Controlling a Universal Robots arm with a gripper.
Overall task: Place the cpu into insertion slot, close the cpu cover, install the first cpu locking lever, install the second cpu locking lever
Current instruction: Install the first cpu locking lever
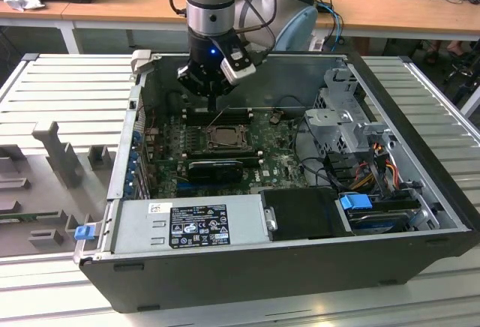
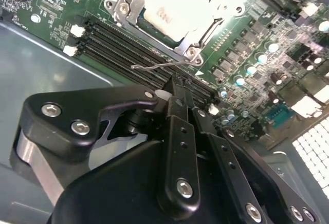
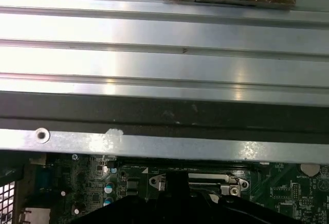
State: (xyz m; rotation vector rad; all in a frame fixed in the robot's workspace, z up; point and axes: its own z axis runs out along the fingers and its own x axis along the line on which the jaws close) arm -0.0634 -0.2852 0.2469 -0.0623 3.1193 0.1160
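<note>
The cpu (image 2: 172,8) lies pale and flat in the insertion slot (image 1: 223,138) on the green motherboard (image 1: 281,158). The silvery cpu cover (image 2: 203,36) is folded down around it as a frame. A thin wire locking lever (image 2: 154,67) sticks out from the socket's corner, its hooked end free over the memory slots. My gripper (image 2: 176,88) is shut with nothing between its fingers, its tips just beside that lever. In the exterior view the gripper (image 1: 213,104) hangs inside the case just behind the socket.
Black memory slots (image 2: 118,41) run beside the socket under the fingertips. A long black graphics card (image 1: 216,168) lies in front of the socket. The power supply (image 1: 187,226) and the drive cage (image 1: 345,117) bound the case. A ribbed aluminium table (image 3: 154,54) surrounds it.
</note>
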